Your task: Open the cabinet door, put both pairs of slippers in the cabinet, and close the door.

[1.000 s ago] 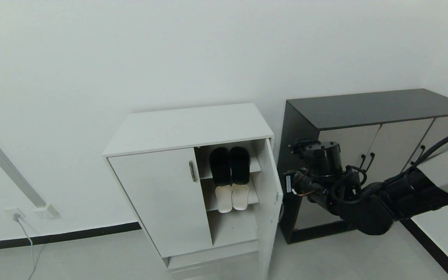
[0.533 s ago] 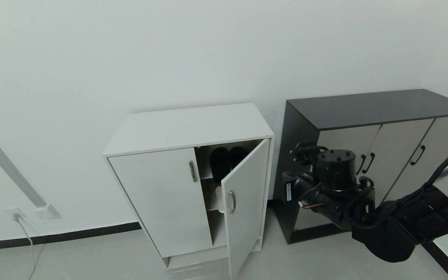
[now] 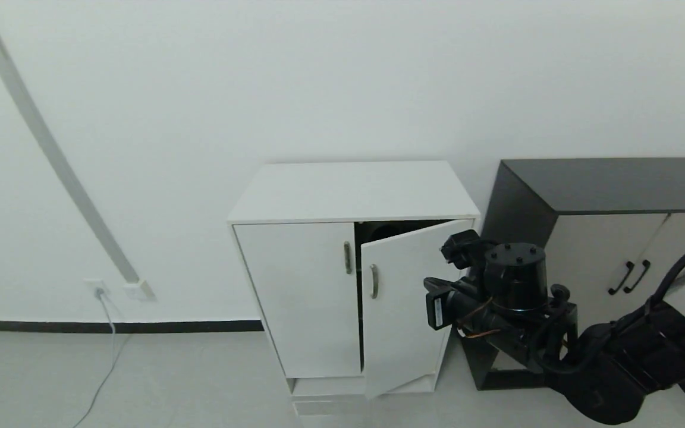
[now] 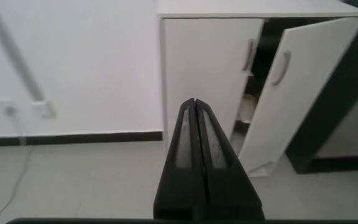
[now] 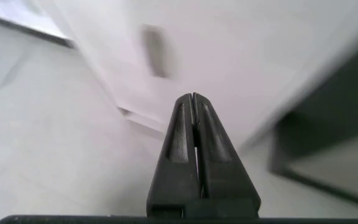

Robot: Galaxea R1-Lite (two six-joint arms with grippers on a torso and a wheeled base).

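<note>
Head view: door (image 3: 405, 309) ajar, just beside right gripper (image 5: 194, 102) | it and left gripper (image 4: 194, 106) pinched closed, empty | slippers (image 4: 246, 109) mostly hidden behind door

- The white two-door cabinet (image 3: 354, 190) has its shelves hidden behind the right door (image 3: 405, 309), which stands slightly ajar; a dark gap (image 3: 402, 229) shows above the door's top edge.
- In the left wrist view, a pale shape (image 4: 246, 111) sits in that opening, too small to identify.
- In the right wrist view, a grey door handle (image 5: 156, 43) is blurred.
- The black-topped sideboard (image 3: 616, 184) is cut off by the head view's right edge.
</note>
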